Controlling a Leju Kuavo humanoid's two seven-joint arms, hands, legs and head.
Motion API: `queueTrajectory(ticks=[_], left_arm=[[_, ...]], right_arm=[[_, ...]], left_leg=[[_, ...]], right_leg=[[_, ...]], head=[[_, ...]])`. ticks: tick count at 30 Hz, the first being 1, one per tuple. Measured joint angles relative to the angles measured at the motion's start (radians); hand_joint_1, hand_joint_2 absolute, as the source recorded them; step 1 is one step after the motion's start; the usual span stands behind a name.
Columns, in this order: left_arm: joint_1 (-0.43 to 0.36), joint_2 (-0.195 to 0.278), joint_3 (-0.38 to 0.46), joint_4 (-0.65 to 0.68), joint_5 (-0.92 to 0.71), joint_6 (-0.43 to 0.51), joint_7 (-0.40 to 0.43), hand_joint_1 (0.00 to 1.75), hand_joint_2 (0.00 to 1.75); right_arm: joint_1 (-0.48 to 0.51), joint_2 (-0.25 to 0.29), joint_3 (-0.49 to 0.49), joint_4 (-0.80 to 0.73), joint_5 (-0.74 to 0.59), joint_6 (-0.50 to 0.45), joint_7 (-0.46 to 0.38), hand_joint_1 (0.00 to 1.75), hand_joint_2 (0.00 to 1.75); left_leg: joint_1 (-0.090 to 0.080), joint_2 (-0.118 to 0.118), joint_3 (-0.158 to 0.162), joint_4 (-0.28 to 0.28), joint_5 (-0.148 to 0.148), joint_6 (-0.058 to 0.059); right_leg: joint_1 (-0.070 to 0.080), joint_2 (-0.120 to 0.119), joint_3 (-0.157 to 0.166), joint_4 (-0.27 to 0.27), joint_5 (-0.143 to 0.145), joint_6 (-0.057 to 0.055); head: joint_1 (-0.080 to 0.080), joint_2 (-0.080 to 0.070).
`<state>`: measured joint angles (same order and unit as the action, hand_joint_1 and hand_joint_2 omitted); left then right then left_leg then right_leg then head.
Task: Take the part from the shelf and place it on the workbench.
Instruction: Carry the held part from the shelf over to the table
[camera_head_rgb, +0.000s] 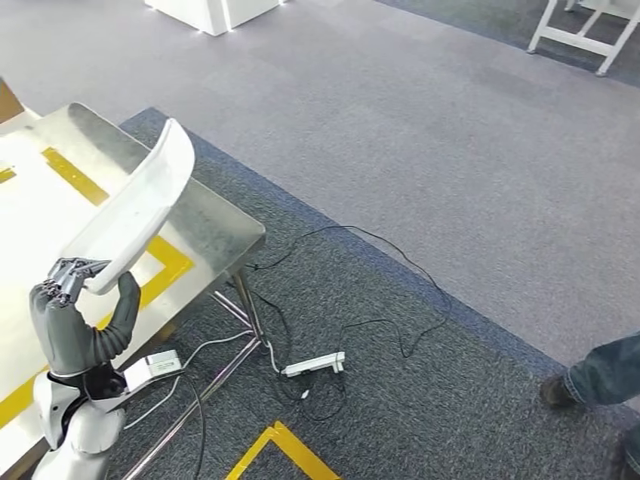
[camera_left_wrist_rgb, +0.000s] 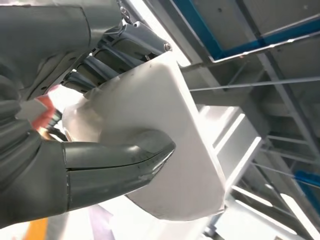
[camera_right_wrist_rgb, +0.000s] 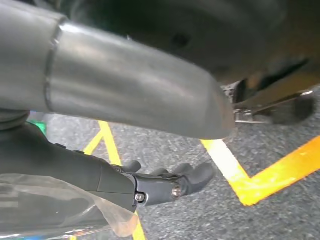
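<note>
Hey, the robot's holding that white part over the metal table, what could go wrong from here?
1. The left hand grips the white part only at its lower end, thumb on one face and fingers on the other; the long free end could lever it loose.
2. It hangs near the workbench corner, so a poorly placed set-down might tip off the edge.
3. Cables and a power strip lie on the floor beside the bench; they could snag a step.

Bare steel desk (camera_head_rgb: 211, 225) with yellow tape markings directly beneath the long white curved plastic part (camera_head_rgb: 136, 210) held in the left hand (camera_head_rgb: 75, 320). Beside the desk leg, on grey carpet: tangled black cables (camera_head_rgb: 355, 300) and a white power strip (camera_head_rgb: 313, 364). At far right, a person's shoe (camera_head_rgb: 558, 392).
</note>
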<state>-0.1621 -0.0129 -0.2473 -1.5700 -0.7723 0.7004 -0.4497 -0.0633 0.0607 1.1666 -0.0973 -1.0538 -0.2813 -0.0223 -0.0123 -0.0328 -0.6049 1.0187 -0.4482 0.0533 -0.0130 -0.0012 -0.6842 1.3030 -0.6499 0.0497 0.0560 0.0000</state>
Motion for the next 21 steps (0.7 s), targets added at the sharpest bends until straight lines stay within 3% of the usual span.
queueTrajectory(ticks=[2, 4, 6, 8, 10, 11, 13, 15, 16, 17, 19, 21], left_arm=[[0.001, 0.000, 0.000, 0.000, 0.000, 0.000, 0.005, 1.75, 1.75], [0.000, 0.001, 0.000, 0.000, 0.000, 0.000, 0.006, 1.75, 1.75], [0.000, 0.001, -0.001, 0.000, -0.001, 0.000, 0.006, 1.75, 1.75], [0.002, 0.003, -0.001, 0.000, -0.002, 0.000, 0.007, 1.75, 1.75], [0.003, 0.005, -0.002, 0.000, -0.002, 0.000, 0.007, 1.75, 1.75], [0.002, 0.005, -0.002, 0.000, -0.002, 0.000, 0.007, 1.75, 1.75], [0.002, 0.006, -0.002, 0.000, -0.002, 0.000, 0.007, 1.75, 1.75], [0.006, 0.006, -0.003, 0.000, -0.002, 0.000, 0.007, 1.75, 1.75], [0.008, 0.007, -0.003, 0.000, -0.002, 0.000, 0.007, 1.75, 1.75], [0.009, 0.008, -0.003, 0.000, -0.002, 0.000, 0.008, 1.75, 1.75], [0.008, 0.009, -0.003, 0.000, -0.002, 0.000, 0.008, 1.75, 1.75], [0.007, 0.009, -0.003, 0.000, -0.002, 0.000, 0.008, 1.75, 1.75]], right_arm=[[0.002, 0.000, 0.002, 0.000, 0.000, 0.000, 0.002, 0.00, 0.00], [0.002, -0.001, 0.006, 0.000, 0.000, 0.000, 0.002, 0.00, 0.00], [0.002, -0.002, 0.008, 0.000, 0.001, 0.001, 0.002, 0.00, 0.00], [0.002, -0.001, 0.009, 0.000, 0.001, 0.001, 0.002, 0.00, 0.00], [0.002, -0.001, 0.009, 0.000, 0.001, 0.002, 0.003, 0.00, 0.00], [0.002, -0.001, 0.010, 0.000, 0.001, 0.002, 0.003, 0.00, 0.00], [0.004, -0.001, 0.012, 0.000, 0.001, 0.003, 0.003, 0.00, 0.00], [0.007, -0.001, 0.013, 0.000, 0.000, 0.003, 0.003, 0.00, 0.00], [0.007, -0.001, 0.013, 0.000, 0.000, 0.003, 0.004, 0.00, 0.00], [0.007, -0.001, 0.013, 0.000, 0.000, 0.003, 0.004, 0.00, 0.00], [0.005, -0.001, 0.014, -0.001, 0.000, 0.003, 0.004, 0.00, 0.00], [0.003, -0.001, 0.014, -0.001, 0.000, 0.003, 0.004, 0.00, 0.00]], left_leg=[[0.001, -0.029, 0.004, 0.002, -0.002, -0.003], [0.002, -0.053, 0.004, 0.007, -0.007, -0.011], [0.004, -0.074, -0.002, 0.010, -0.007, -0.022], [0.007, -0.096, -0.007, 0.009, -0.004, -0.033], [0.005, -0.072, -0.020, 0.036, -0.022, -0.043], [0.004, -0.045, -0.038, 0.077, -0.044, -0.049], [0.007, 0.006, -0.102, 0.210, -0.104, -0.059], [0.011, 0.020, -0.146, 0.295, -0.123, -0.062], [0.012, 0.023, -0.140, 0.280, -0.103, -0.061], [0.011, 0.029, -0.114, 0.226, -0.067, -0.057], [0.002, 0.068, -0.043, 0.087, -0.009, -0.044], [-0.010, 0.096, -0.010, 0.020, -0.002, -0.032]], right_leg=[[-0.001, 0.012, 0.020, -0.089, 0.081, -0.002], [-0.007, 0.061, 0.073, -0.219, 0.143, -0.005], [-0.010, 0.096, 0.101, -0.273, 0.150, -0.010], [-0.010, 0.079, 0.108, -0.279, 0.149, -0.021], [-0.012, 0.053, 0.115, -0.283, 0.148, -0.032], [-0.013, 0.038, 0.119, -0.284, 0.146, -0.038], [-0.009, 0.008, 0.125, -0.284, 0.140, -0.045], [-0.007, -0.023, 0.131, -0.284, 0.133, -0.046], [-0.006, -0.036, 0.136, -0.284, 0.130, -0.046], [-0.005, -0.049, 0.142, -0.284, 0.125, -0.045], [-0.002, -0.073, 0.155, -0.285, 0.115, -0.041], [0.003, -0.094, 0.162, -0.287, 0.107, -0.032]], head=[[0.000, 0.000], [0.000, 0.000], [-0.001, 0.000], [-0.001, 0.000], [-0.007, 0.000], [-0.010, 0.000], [-0.017, 0.000], [-0.017, 0.000], [-0.017, 0.000], [-0.017, 0.000], [-0.017, 0.000], [-0.016, 0.000]])
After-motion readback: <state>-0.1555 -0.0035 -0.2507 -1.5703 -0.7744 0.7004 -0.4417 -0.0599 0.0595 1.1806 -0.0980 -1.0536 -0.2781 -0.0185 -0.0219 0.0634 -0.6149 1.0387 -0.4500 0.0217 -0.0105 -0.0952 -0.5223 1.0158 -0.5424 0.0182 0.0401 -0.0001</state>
